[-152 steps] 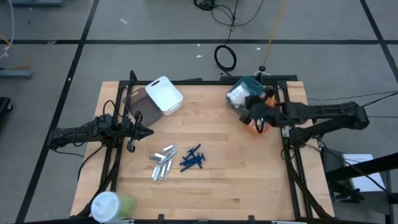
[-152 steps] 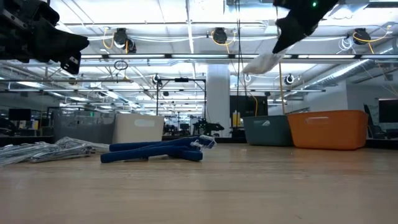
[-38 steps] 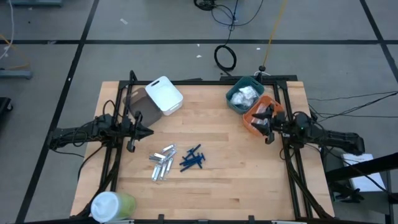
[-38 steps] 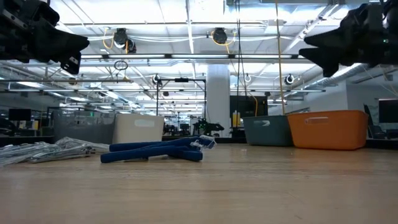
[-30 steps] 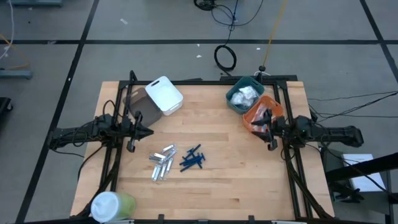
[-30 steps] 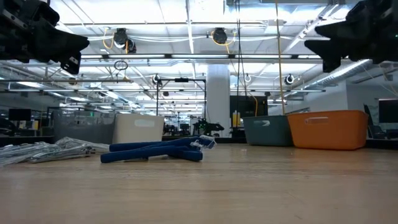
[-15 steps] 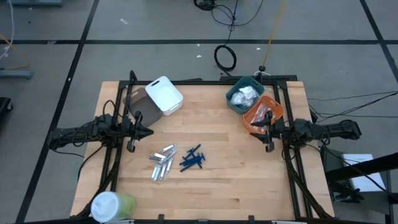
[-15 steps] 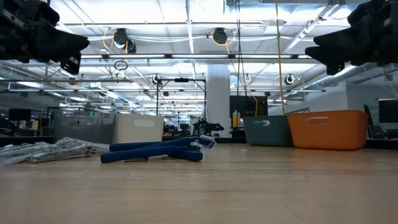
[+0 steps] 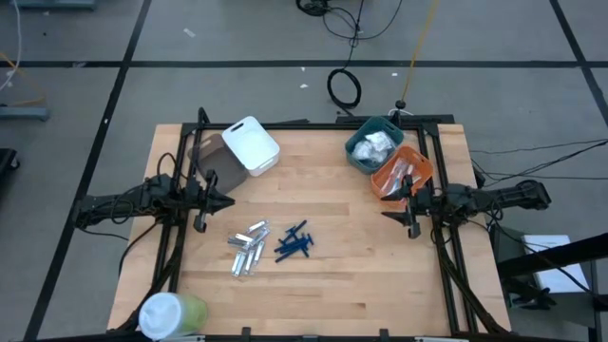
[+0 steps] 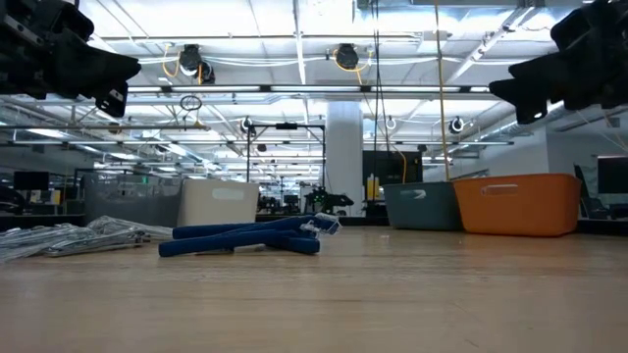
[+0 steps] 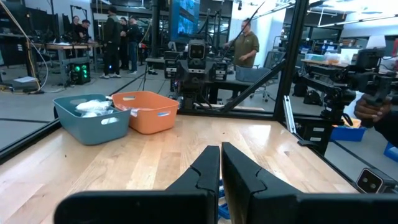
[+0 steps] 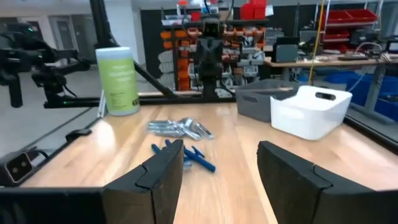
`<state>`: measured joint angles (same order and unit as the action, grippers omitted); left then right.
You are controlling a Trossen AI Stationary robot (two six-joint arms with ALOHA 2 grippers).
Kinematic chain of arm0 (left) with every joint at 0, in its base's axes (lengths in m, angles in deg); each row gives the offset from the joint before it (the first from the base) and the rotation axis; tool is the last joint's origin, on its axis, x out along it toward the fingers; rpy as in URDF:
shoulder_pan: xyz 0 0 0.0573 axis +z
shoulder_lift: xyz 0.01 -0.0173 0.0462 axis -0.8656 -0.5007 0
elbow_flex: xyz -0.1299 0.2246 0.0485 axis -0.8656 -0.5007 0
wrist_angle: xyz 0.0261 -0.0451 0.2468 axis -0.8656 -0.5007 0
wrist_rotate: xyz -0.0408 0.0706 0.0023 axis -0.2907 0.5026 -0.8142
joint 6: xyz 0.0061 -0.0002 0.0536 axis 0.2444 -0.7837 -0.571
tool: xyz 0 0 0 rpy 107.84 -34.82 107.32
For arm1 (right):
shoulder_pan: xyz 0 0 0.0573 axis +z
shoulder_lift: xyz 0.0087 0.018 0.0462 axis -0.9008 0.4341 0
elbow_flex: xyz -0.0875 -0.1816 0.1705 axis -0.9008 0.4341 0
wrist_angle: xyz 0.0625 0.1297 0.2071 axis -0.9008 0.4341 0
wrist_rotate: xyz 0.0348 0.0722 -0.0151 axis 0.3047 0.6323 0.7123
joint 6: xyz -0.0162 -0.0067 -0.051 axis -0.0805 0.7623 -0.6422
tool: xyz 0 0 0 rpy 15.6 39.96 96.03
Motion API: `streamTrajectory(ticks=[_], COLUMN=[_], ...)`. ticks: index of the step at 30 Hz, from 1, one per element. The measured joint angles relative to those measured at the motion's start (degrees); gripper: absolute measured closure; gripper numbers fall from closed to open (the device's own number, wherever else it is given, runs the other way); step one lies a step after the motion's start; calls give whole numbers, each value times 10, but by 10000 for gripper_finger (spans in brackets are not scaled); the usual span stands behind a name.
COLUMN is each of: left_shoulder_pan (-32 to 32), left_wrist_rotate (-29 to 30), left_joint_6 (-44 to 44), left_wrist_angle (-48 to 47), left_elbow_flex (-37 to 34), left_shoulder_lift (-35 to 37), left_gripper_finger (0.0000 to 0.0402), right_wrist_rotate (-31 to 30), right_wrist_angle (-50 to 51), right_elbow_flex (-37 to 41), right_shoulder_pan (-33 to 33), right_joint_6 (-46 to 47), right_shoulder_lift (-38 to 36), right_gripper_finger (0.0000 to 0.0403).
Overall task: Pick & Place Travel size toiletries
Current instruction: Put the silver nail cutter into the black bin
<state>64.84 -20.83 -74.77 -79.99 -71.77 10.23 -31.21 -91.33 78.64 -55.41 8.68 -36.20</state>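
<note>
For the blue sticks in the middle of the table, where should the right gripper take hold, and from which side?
Judging by the pile, the blue sticks lie flat, crossed, parallel to the tabletop. Come straight down with the open right gripper and pinch one stick mid-shaft, across its narrow width, where an outer stick lies free.

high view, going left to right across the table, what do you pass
green cup → left end effector → white bin → silver tubes → blue sticks → teal bin → right end effector
</note>
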Motion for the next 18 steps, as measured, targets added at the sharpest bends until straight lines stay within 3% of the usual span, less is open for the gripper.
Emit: streamTrajectory(ticks=[18], left_shoulder_pan=[0], left_wrist_rotate=[0], left_joint_6=[0], left_wrist_angle=[0], left_elbow_flex=[0], left_shoulder_lift=[0], left_gripper_finger=[387], right_wrist_rotate=[0], right_wrist_angle=[5], right_elbow_flex=[0], right_shoulder_pan=[0], right_joint_6=[12], right_shoulder_lift=[0], right_gripper_finger=[207])
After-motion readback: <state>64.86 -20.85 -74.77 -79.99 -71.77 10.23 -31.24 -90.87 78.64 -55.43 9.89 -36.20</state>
